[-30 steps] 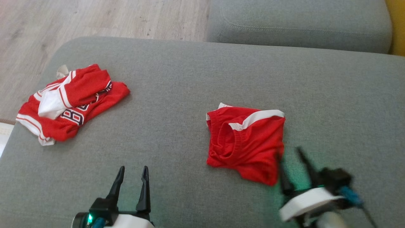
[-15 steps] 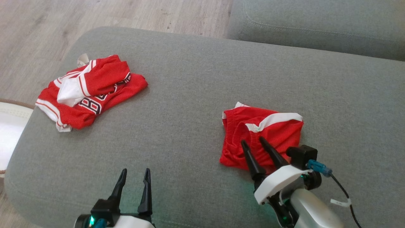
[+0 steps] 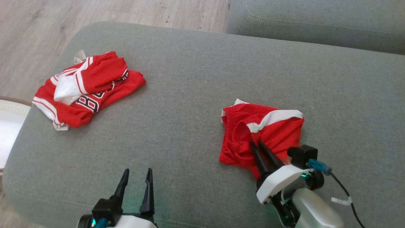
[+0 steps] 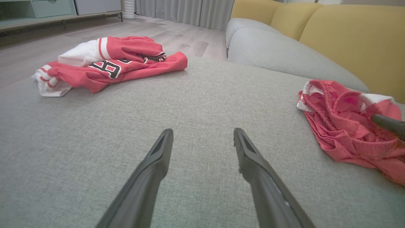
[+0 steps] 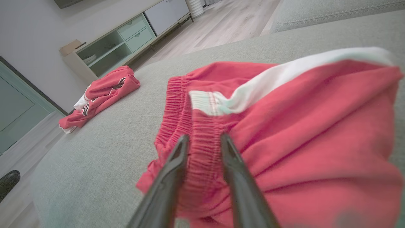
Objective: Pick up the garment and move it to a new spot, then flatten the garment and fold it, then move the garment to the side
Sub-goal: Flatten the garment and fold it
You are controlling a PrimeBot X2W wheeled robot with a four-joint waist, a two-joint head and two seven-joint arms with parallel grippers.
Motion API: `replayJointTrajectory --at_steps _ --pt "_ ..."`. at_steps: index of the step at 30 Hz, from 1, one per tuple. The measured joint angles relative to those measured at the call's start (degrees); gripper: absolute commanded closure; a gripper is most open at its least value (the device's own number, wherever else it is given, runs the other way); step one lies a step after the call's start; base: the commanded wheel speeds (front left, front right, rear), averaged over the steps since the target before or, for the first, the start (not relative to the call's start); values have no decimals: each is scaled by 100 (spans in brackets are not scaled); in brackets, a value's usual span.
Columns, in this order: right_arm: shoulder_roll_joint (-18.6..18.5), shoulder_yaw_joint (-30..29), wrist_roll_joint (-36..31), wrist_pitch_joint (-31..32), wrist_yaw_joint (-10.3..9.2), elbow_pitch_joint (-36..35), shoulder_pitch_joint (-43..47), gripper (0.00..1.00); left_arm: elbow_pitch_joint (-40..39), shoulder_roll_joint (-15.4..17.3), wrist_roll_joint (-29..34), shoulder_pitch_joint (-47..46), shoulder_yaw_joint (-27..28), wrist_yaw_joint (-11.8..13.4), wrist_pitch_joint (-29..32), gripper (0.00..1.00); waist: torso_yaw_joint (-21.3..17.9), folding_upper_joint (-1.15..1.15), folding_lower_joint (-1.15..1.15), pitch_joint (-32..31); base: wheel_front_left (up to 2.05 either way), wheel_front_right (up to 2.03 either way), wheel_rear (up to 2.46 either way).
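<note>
Shorts (image 3: 272, 133), red w/ white stripe, lie bunched on grey sofa seat (image 3: 190, 79), right of centre. R tool (image 3: 256, 143) pinches their elastic waistband, cloth btwn its fingers. L tool (image 3: 138, 170) spread, over bare seat. Red jersey (image 3: 91, 91) far left, well apart.

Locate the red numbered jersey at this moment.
In the head view the red jersey lies at the far left corner of the grey cushion, well apart from the red shorts on the right.
</note>
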Motion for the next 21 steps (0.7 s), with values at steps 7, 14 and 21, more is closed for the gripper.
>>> replayJointTrajectory --at_steps 7,14,21 --pt "-3 -53 -9 0 0 -108 -138 100 5 0 -21 -7 -16 1 0 0 39 0 0 62 0 0 0" --pt "-4 -134 -68 0 0 -212 -236 100 4 0 -21 -11 -31 -2 0 0 119 0 0 120 0 0 0" --pt "-19 -44 -170 0 0 236 -874 100 33 0 -21 -95 -197 -8 0 0 303 0 0 216 0 0 0"
